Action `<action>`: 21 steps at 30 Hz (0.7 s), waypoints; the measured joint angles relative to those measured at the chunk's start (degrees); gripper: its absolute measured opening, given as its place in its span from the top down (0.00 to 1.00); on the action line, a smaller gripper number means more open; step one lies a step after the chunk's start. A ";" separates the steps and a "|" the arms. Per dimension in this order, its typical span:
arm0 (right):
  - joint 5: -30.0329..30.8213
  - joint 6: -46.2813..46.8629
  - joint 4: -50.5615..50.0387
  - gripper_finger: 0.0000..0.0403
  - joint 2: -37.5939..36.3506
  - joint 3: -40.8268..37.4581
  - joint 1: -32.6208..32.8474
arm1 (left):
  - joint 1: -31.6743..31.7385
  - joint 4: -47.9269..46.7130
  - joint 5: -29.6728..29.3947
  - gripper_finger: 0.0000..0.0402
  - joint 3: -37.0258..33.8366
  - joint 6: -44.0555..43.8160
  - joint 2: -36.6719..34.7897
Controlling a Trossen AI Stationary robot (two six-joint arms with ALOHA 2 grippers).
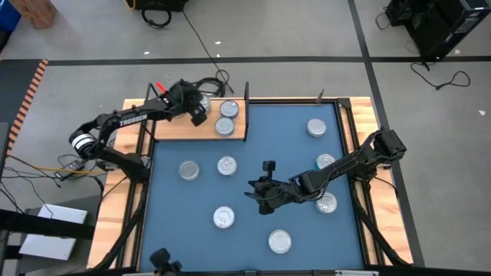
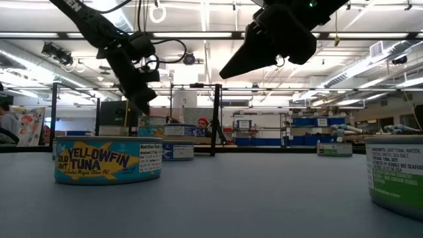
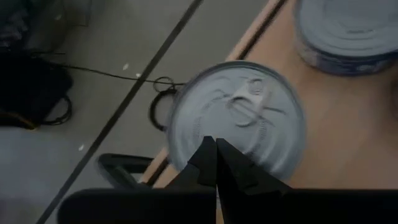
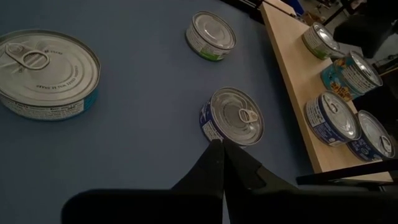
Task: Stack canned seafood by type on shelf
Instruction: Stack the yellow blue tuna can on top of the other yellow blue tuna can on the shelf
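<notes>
On the blue mat [image 1: 253,138] I see tins [image 1: 225,165] lying flat, lids up; shelf [image 1: 230,123] runs sideways, probably; left gripper [image 1: 201,115] and right gripper [image 1: 261,192] shut, empty.

Ceiling strip lights [image 2: 198,34] lit everything evenly, with faint shadows; the tin [image 3: 239,118] just beyond the left gripper [image 3: 216,144] was motion-blurred.

Flat round silver tins [image 1: 227,165] are lying lid-up, scattered flat on the mat, while others are sitting on the light wooden shelf [image 1: 238,132].
</notes>
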 joint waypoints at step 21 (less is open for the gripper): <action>0.00 -0.17 -0.07 0.98 0.00 0.00 0.02 | -1.70 -3.69 6.74 1.00 -0.22 0.15 -0.04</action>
